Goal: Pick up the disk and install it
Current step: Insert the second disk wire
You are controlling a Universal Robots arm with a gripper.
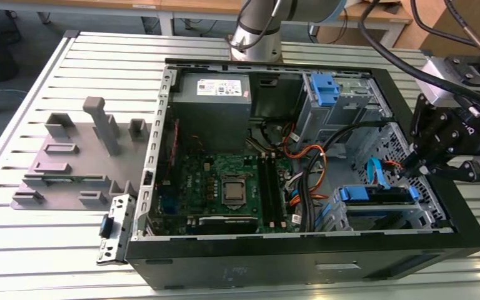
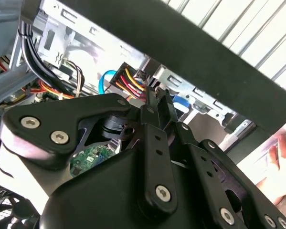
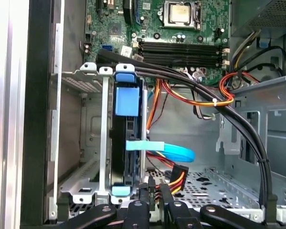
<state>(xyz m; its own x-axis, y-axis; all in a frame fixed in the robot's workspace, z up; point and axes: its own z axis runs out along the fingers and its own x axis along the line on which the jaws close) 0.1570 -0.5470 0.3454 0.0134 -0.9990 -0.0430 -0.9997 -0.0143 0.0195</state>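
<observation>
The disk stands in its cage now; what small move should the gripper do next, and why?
Probably a gentle push on the disk deeper into its cage: the slightly open gripper holds nothing and sits at the disk's near end.

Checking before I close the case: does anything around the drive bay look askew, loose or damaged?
Nothing stands out. The disk sits edge-on and straight in its metal drive cage, blue carrier tab squared with the frame, with the tool close by at the case's edge. The cables loop loosely across the case but none looks pinched or torn.
</observation>
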